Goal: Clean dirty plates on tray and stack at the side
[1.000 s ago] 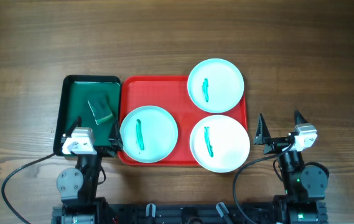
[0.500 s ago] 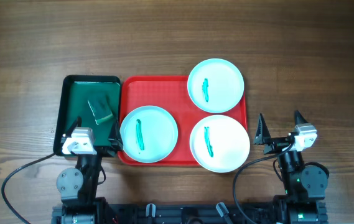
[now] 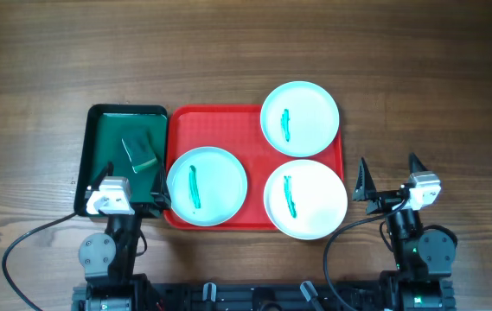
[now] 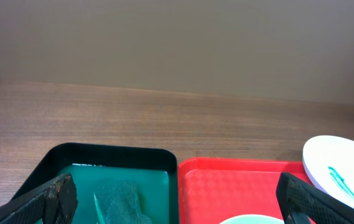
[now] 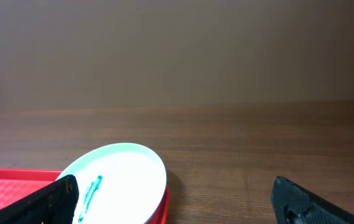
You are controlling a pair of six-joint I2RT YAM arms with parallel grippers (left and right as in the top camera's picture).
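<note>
Three white plates lie on the red tray [image 3: 220,130], each with a teal streak: one at the front left [image 3: 207,186], one at the front right [image 3: 305,198], one at the back right [image 3: 300,118]. My left gripper [image 3: 133,180] is open and empty over the front of the dark green tray. In the left wrist view its fingers [image 4: 177,199] frame the green tray and the red tray [image 4: 239,186]. My right gripper [image 3: 390,175] is open and empty, right of the red tray. In the right wrist view its fingers [image 5: 177,199] frame the back right plate [image 5: 117,183].
A smaller dark green tray [image 3: 107,130] stands left of the red tray and holds a green sponge [image 3: 139,153], also seen in the left wrist view [image 4: 121,202]. Bare wooden table [image 3: 246,43] lies behind and to both sides.
</note>
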